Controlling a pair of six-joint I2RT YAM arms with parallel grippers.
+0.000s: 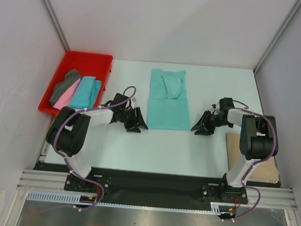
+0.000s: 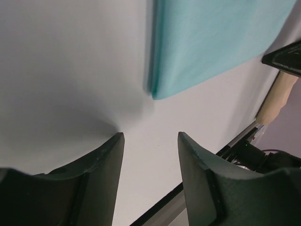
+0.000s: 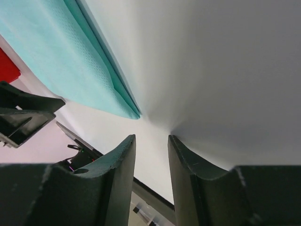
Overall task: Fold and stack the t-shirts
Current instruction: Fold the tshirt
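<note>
A mint green t-shirt (image 1: 168,100) lies partly folded in the middle of the table, sleeves tucked in. My left gripper (image 1: 135,124) is open and empty, low over the table just left of the shirt's near left corner (image 2: 160,92). My right gripper (image 1: 200,128) is open and empty, just right of the shirt's near right corner (image 3: 129,110). A turquoise shirt (image 1: 85,92), a pink shirt (image 1: 62,99) and a dark grey shirt (image 1: 64,83) lie in the red tray (image 1: 100,60). A folded tan shirt (image 1: 263,167) lies at the near right, partly behind my right arm.
The red tray stands at the far left of the table against the left wall. White walls close in the left, right and back sides. The black rail with both arm bases (image 1: 150,185) runs along the near edge.
</note>
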